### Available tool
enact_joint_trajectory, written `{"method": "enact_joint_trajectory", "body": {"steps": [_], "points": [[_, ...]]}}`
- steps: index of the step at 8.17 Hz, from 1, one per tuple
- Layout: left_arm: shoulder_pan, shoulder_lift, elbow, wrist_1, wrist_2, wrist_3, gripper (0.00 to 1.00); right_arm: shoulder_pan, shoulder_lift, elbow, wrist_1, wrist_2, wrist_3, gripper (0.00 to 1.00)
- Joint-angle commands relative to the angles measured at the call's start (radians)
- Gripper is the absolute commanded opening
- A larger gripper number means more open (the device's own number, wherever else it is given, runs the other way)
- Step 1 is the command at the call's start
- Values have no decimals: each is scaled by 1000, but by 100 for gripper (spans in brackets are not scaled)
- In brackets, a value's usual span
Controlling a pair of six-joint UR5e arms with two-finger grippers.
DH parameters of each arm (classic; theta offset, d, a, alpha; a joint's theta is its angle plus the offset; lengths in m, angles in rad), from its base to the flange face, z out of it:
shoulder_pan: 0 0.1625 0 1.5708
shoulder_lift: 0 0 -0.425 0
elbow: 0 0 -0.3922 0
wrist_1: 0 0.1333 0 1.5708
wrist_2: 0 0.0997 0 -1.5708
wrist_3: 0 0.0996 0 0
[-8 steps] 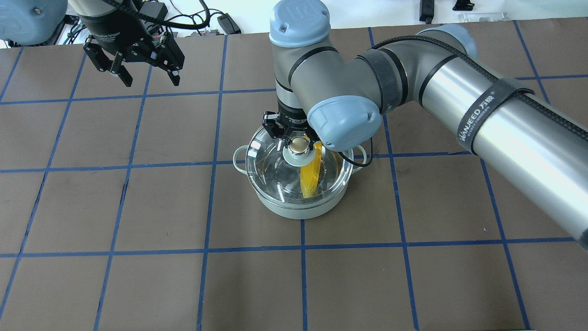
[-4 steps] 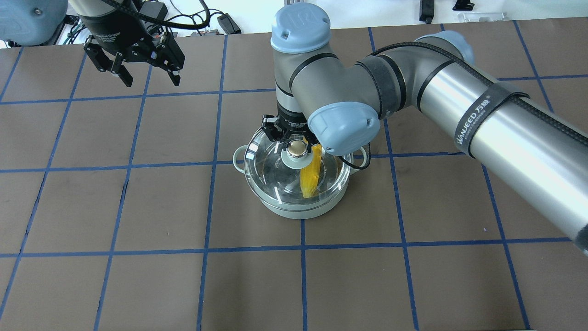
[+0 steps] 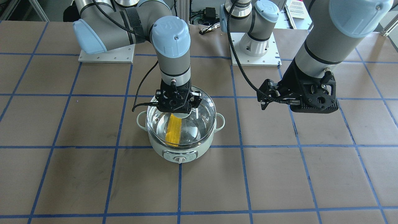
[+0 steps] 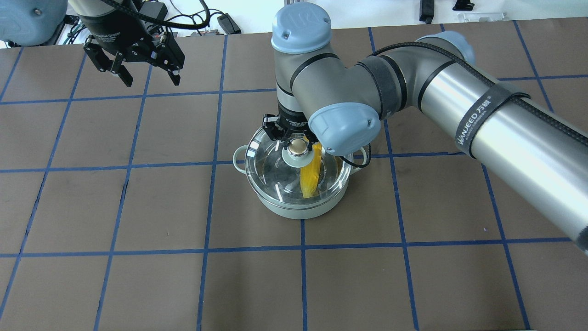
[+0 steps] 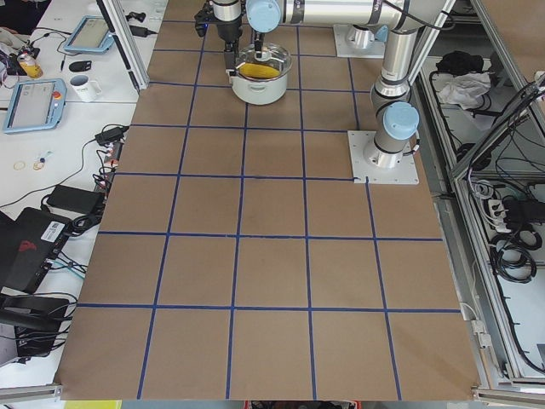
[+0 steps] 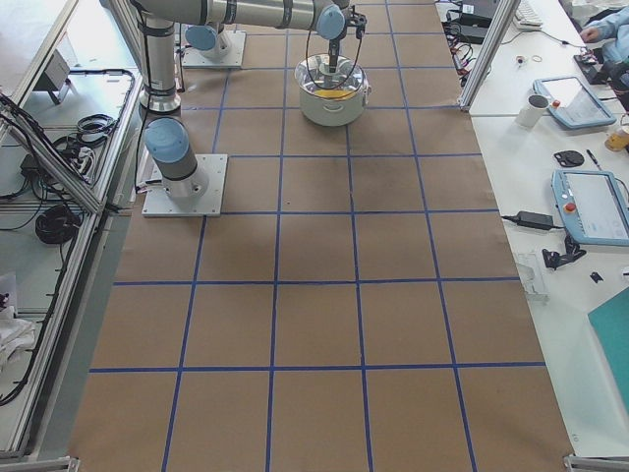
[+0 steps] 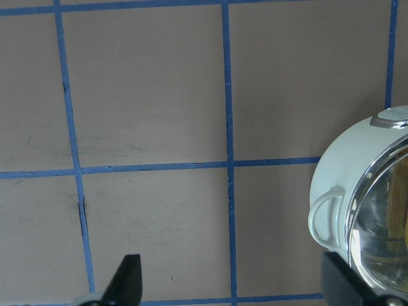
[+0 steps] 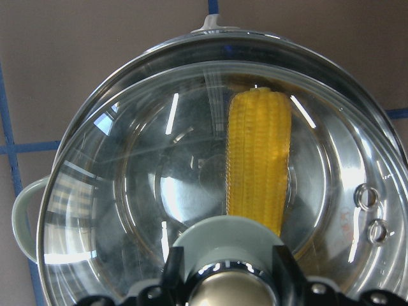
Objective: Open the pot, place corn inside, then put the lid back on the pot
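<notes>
The mint-green pot stands mid-table, its control knob facing the front camera. The yellow corn lies inside it, seen through the glass in the right wrist view. The clear glass lid sits over the pot's mouth; I cannot tell if it is fully seated. My right gripper comes straight down and is shut on the lid's knob. My left gripper hangs open and empty above the table, far left of the pot; its wrist view shows the pot's handle.
The table is brown with a blue tape grid. The right arm's black cable hangs beside the pot. Both arm bases stand at the robot's edge. Side benches hold tablets and mugs.
The right gripper and the lid shifted only a few pixels sideways and back. The left arm has not moved.
</notes>
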Motion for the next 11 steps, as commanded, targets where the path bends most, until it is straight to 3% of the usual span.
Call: {"method": "enact_joint_trajectory", "body": {"steps": [1,11], "points": [[0,0,-1,3,-1,-1,100,0,3,0,-9,1,-1,17],[-60,-12,4,35,-9,-20,100,0,5,2,-26,-6,-45,12]]}}
